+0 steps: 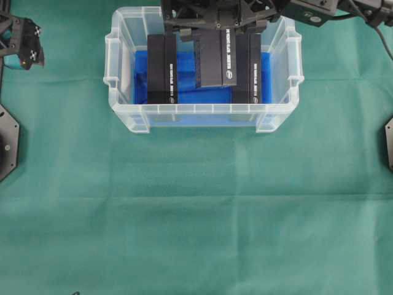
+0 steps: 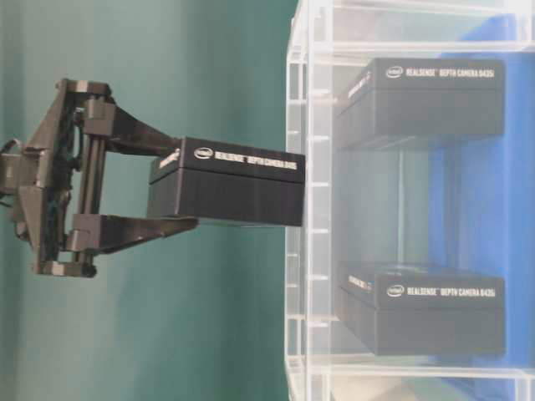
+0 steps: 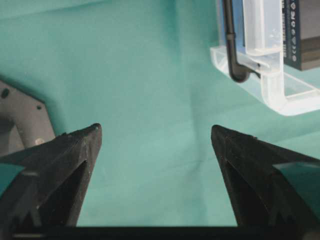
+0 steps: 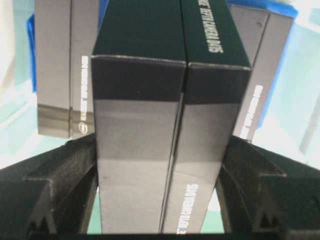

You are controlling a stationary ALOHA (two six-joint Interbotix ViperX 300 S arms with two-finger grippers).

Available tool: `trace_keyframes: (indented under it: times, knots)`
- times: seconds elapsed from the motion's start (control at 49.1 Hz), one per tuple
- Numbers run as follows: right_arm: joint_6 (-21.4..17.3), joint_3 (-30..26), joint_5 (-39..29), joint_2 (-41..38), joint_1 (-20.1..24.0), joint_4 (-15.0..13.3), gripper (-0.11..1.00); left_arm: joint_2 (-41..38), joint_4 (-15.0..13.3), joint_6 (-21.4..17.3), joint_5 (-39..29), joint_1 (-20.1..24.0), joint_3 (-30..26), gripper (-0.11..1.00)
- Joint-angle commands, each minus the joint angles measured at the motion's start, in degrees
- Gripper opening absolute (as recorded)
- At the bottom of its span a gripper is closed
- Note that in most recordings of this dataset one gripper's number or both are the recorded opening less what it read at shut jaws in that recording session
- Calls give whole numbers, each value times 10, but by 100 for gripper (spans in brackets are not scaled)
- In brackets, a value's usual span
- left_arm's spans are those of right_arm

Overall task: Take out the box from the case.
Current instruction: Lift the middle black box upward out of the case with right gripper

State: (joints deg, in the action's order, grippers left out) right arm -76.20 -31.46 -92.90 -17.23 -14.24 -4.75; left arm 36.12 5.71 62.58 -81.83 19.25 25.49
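Box (image 2: 226, 182): pinched by right gripper (image 2: 171, 188) — lifted above the case (image 1: 126, 114) rim.
Long side: points down into the case.
Left gripper (image 3: 156, 145): spread, holds nothing — far off.

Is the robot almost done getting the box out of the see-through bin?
Partly. Done: the right gripper has its jaws clamped on one black box, lifted above the case rim. In hand: raising it clear. Left: setting it on the green cloth. Two more boxes stay inside. The left gripper waits open.
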Motion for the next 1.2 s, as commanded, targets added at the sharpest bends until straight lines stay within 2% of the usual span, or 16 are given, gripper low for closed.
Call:
trace_keyframes:
  times: [0.0,1.181]
  knots:
    - [0,-25,-4,33,1,1,68,3,2,0,1,2,-7,90]
    - [1,-33,-9,33,1,1,68,3,3,0,1,2,-6,90]
